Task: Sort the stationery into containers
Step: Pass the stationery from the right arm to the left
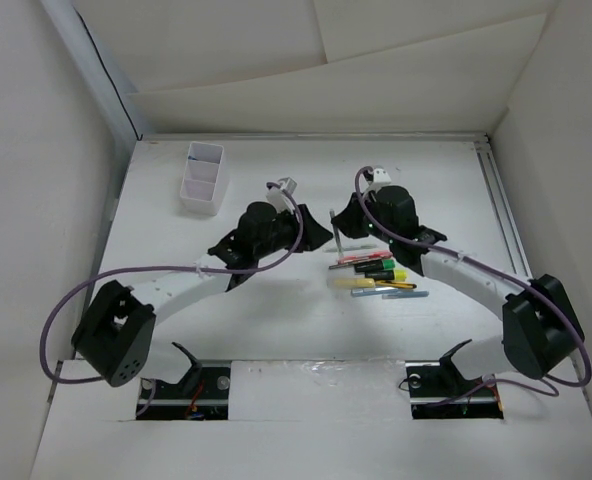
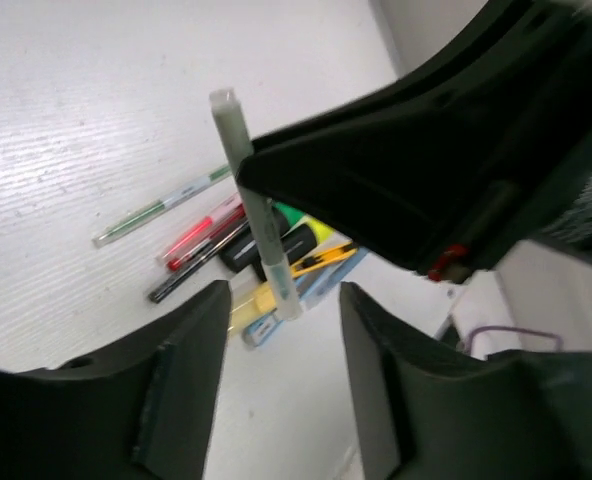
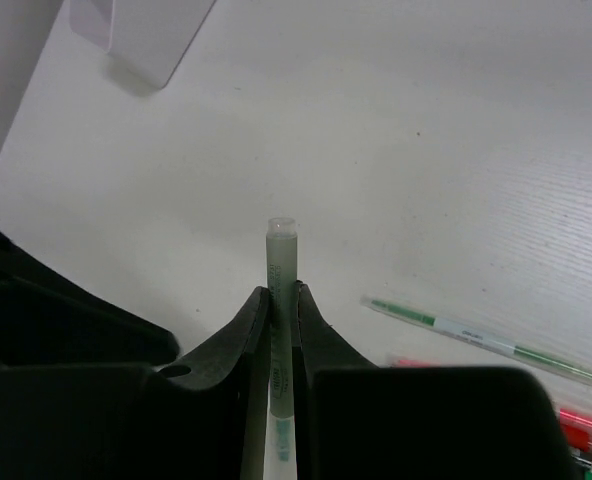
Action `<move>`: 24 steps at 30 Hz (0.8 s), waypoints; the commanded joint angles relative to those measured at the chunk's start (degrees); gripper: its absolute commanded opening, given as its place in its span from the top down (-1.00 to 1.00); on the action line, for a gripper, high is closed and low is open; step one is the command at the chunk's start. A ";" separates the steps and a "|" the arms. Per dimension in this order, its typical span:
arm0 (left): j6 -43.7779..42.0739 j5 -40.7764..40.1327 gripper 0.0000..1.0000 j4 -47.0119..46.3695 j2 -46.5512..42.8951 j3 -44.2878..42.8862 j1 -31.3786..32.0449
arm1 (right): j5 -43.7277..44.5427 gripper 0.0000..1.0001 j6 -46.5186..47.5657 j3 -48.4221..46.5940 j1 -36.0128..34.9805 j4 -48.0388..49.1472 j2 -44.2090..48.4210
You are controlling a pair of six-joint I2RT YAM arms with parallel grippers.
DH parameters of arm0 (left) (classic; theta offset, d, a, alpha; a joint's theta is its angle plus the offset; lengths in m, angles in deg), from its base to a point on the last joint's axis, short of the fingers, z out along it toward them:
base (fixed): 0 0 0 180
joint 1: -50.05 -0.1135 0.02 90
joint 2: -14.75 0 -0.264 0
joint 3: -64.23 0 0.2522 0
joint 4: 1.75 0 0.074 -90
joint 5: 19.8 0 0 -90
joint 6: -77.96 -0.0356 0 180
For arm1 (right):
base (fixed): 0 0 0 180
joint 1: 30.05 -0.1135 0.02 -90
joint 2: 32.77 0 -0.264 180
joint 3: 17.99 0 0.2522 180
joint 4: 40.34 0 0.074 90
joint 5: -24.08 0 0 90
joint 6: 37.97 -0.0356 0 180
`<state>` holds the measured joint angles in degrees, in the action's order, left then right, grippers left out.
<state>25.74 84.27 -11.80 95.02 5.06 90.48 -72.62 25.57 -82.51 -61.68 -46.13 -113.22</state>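
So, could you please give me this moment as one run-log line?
right gripper: shut on grey pen, upright | left gripper: open, beside pen | stationery pile: on table | white container: far left

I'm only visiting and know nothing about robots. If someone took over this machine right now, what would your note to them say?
Right gripper: shut on a grey pen, held upright.
Left gripper: open, empty, facing that pen.
White box: far left; one blue piece visible inside.
Other stationery: piled close by the right gripper.
Done: one piece boxed. Left: box every other piece.
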 commanded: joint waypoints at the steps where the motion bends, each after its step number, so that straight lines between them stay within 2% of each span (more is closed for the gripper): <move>1: 3.25 2.36 0.17 -0.71 -5.38 1.28 -3.24 | -0.68 1.00 7.28 0.67 0.44 1.27 2.83; 3: 5.89 4.65 0.24 -1.41 -6.08 1.29 -5.52 | -0.68 1.00 8.00 2.06 -0.18 1.26 3.36; 7: 5.90 5.97 0.24 2.98 -3.64 -2.58 -5.53 | -1.39 1.00 9.32 2.77 -0.88 1.26 4.95; 15: 5.37 9.22 0.24 4.31 0.77 -6.45 -5.53 | -3.06 1.00 11.51 1.72 -4.13 1.26 3.80; 24: 4.85 6.41 0.24 4.30 3.84 -8.90 -5.53 | -4.46 1.00 11.52 1.10 -5.80 1.26 3.80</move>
<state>30.90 91.15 -5.99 98.15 -0.71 84.82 -75.24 36.22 -79.67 -66.32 -47.03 -109.67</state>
